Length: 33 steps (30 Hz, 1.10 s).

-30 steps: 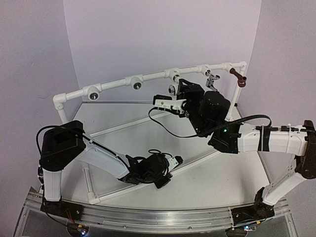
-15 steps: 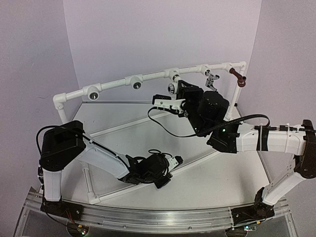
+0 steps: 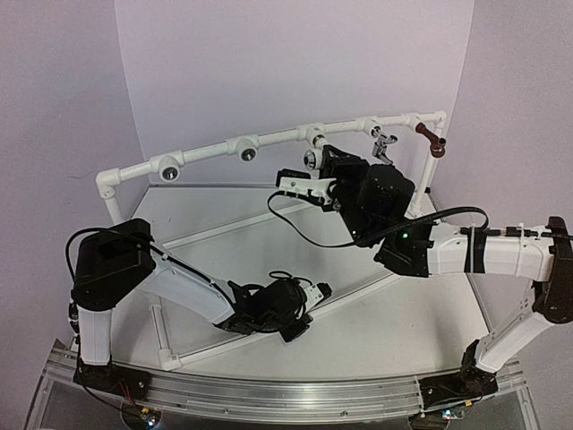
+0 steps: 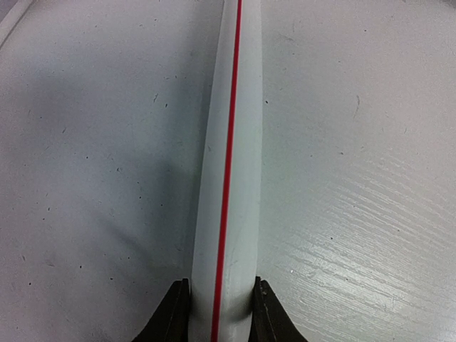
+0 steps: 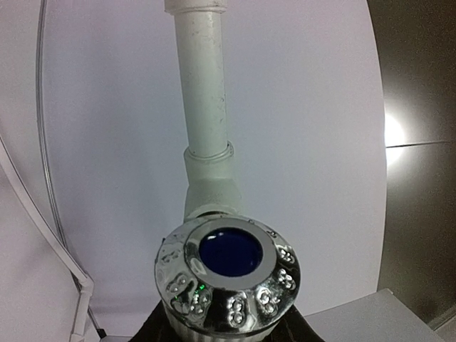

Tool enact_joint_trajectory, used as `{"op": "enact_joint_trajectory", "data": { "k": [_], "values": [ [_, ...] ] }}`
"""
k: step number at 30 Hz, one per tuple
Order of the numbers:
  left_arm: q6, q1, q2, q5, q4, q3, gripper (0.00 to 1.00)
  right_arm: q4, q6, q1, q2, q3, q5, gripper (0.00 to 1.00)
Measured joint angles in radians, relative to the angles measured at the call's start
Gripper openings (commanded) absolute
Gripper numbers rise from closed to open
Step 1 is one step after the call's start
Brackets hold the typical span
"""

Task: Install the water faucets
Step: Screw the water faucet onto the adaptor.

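A faucet with a shiny chrome knob (image 5: 228,274) and a blue centre sits at a white tee socket (image 5: 210,192) of the pipe frame (image 3: 206,150). My right gripper (image 5: 226,324) is shut on that knob, its dark jaws flanking it from below; from above the right gripper (image 3: 315,166) shows at the middle tee. A silver faucet (image 3: 383,143) and a red-brown faucet (image 3: 432,141) hang from the frame's right end. My left gripper (image 4: 221,288) is shut on a white base pipe (image 4: 231,142) with a red line, low on the table (image 3: 313,292).
Two tee sockets (image 3: 168,169) (image 3: 248,153) with dark round holes stand on the frame's left half. The base pipe (image 3: 363,291) runs diagonally across the white table (image 3: 224,215). A black cable (image 3: 295,224) loops under the right wrist. Lilac walls close the back and sides.
The right arm has edged slightly left and its jaws have narrowed onto the chrome knob. The left arm and the pipe it holds have not moved.
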Motion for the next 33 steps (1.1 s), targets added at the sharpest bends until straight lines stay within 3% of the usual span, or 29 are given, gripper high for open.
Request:
{"op": "enact_joint_trajectory", "data": {
  "k": [16, 33],
  "values": [
    [0.000, 0.000, 0.000, 0.000, 0.000, 0.000, 0.00, -0.075, 0.193, -0.001, 0.016, 0.051, 0.035, 0.00],
    [-0.001, 0.000, 0.000, 0.000, 0.000, 0.000, 0.00, -0.220, 0.592, 0.004, 0.019, 0.120, 0.072, 0.00]
  ]
}}
